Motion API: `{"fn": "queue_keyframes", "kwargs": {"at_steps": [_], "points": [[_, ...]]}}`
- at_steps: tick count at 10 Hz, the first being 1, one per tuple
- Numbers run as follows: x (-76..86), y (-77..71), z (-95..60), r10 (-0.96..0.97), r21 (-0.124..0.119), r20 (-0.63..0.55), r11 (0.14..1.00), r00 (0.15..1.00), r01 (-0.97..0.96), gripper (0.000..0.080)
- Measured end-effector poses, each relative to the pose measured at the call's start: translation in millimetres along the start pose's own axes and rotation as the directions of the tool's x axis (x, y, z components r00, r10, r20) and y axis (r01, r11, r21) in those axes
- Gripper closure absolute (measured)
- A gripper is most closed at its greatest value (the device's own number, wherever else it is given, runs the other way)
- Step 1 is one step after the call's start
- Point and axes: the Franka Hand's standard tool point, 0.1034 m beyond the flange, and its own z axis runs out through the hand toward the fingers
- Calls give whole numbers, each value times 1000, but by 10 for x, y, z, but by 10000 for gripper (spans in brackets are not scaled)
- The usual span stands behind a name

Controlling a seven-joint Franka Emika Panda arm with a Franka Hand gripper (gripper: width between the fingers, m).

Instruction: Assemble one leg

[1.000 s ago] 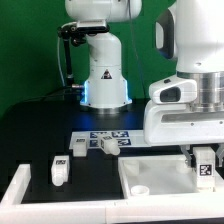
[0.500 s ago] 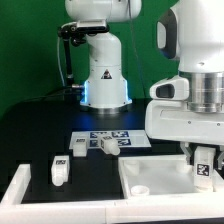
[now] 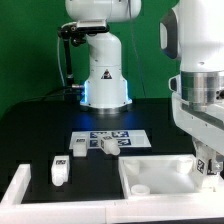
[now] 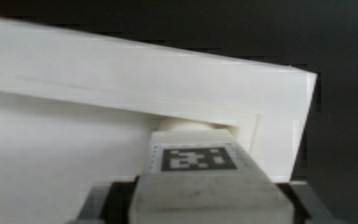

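My gripper (image 3: pixel 208 168) is at the exterior view's right, shut on a white leg (image 3: pixel 207 160) with a black marker tag. It holds the leg upright at the near right corner of the white square tabletop (image 3: pixel 150 172). In the wrist view the leg (image 4: pixel 197 160) stands between my dark fingers (image 4: pixel 115 205), its far end against the corner of the tabletop (image 4: pixel 105 100). Whether it is seated in a hole is hidden. My gripper (image 4: pixel 202 208) grips the leg by its sides.
Three loose white legs lie on the black table: one (image 3: pixel 60 171) at the exterior view's left, two (image 3: pixel 78 146) (image 3: pixel 108 144) by the marker board (image 3: pixel 112 135). A white rail (image 3: pixel 15 187) runs along the front left. The robot base (image 3: pixel 103 75) stands behind.
The arm's wrist and hand have turned and shifted toward the exterior view's right. The leg stays in my grip at the tabletop's corner, almost in the same place.
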Motion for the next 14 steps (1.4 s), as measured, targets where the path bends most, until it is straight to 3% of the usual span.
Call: {"fn": "queue_keyframes", "kwargs": {"at_steps": [2,3,5,6,10,11,12,13,14], "points": [[0,1,1,-31,0,1,1000,1000,31,515],[7,1,3,-194,-4,-8,981,981,194,417],[-8,12,10,-552,-20,4,834,834,552,191],[-20,22,14,-664,-19,12,747,747,665,191],[-4,29,20,-835,-22,8,549,550,835,151],[36,-9,18,-923,-19,-11,385,385,923,151],[92,-52,22,-961,-17,-44,275,274,961,151],[76,-39,29,-936,-13,-40,352,351,936,151],[82,-40,28,-936,-13,-40,351,350,936,266]]}}
